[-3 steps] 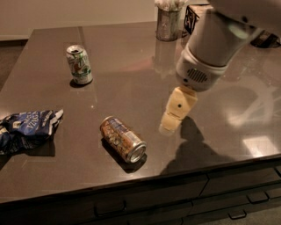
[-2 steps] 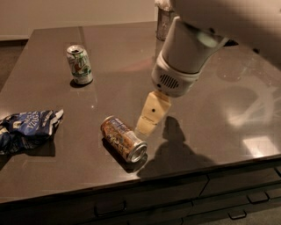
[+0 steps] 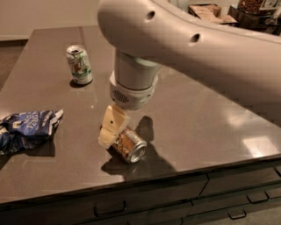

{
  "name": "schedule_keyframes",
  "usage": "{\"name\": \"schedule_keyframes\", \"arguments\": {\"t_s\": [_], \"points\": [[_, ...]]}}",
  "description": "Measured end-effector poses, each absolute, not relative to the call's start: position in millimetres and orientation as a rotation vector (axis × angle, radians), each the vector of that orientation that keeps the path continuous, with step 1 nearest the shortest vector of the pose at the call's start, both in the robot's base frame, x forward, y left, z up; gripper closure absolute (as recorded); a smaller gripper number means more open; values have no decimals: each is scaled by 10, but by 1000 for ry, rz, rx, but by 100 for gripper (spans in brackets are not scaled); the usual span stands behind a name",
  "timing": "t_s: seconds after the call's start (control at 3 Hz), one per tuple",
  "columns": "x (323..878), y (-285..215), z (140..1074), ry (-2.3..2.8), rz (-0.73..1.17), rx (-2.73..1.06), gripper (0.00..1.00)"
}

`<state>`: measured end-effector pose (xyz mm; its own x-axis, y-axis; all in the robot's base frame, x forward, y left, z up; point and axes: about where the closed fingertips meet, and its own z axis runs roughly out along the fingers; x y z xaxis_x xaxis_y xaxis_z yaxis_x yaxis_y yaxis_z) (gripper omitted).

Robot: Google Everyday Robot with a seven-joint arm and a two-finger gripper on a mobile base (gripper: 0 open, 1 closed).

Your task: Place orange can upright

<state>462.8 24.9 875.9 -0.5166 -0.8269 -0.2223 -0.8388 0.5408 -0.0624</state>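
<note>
The orange can (image 3: 128, 144) lies on its side on the dark table (image 3: 197, 118) near the front edge, its silver end facing front right. My gripper (image 3: 110, 128) hangs from the big white arm right over the can's rear end, its cream fingers (image 3: 113, 125) open above the can's far left part. The can's rear half is hidden behind the fingers.
A green-and-white can (image 3: 79, 64) stands upright at the back left. A crumpled blue chip bag (image 3: 27, 128) lies at the left edge. Boxes and containers (image 3: 210, 11) sit at the far back right. Drawers (image 3: 109, 210) run below the table's front edge.
My arm has swung left and down, bringing the gripper from right of the orange can to directly over its rear end. The can lies where it was.
</note>
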Motion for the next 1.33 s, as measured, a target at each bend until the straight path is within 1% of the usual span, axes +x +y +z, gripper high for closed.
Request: {"name": "schedule_keyframes", "arguments": {"t_s": [0.33,0.67,1.0,1.33], "points": [[4636,447,8653,2600,45,-1397,0],[4622,510,8521,2658,24,-1385,0],[4596,515,8440,2696,12,-1387,18],[4549,496,8402,2710,15,-1414,41]]}}
